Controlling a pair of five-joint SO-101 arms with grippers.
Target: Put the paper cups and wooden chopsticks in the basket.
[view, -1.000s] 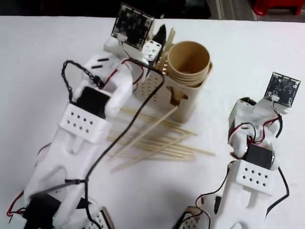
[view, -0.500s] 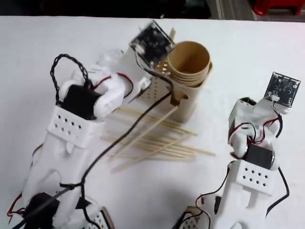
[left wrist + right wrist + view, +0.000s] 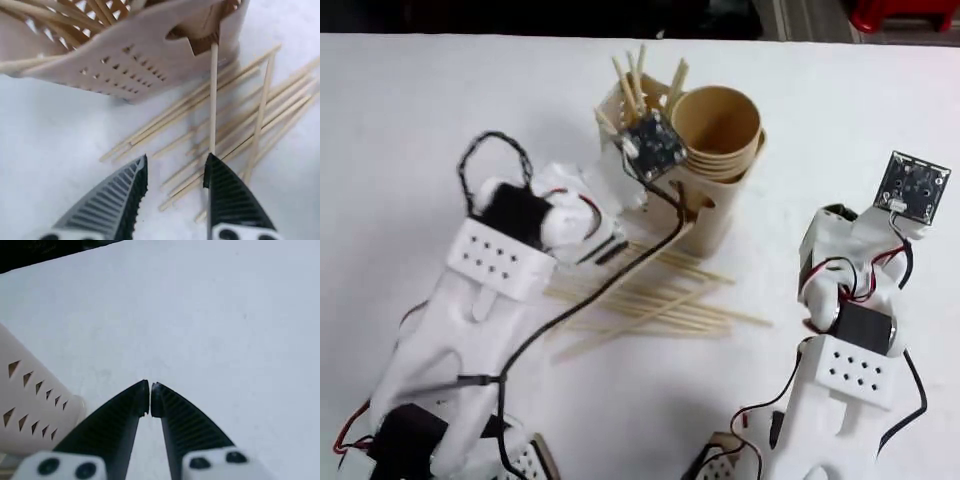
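Nearby, loose chopsticks (image 3: 660, 312) beside basket (image 3: 720, 212).

We count one basket (image 3: 720, 222) and one nested stack of paper cups (image 3: 718, 122), about four rims showing. We see at least four chopsticks (image 3: 637, 72) upright in it, and roughly a dozen loose chopsticks (image 3: 670, 315) overlapping on the table (image 3: 420, 120)

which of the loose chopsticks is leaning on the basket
The chopstick crossing over the pile, its tip resting at the handle cutout of the basket; the others lie flat on the table.
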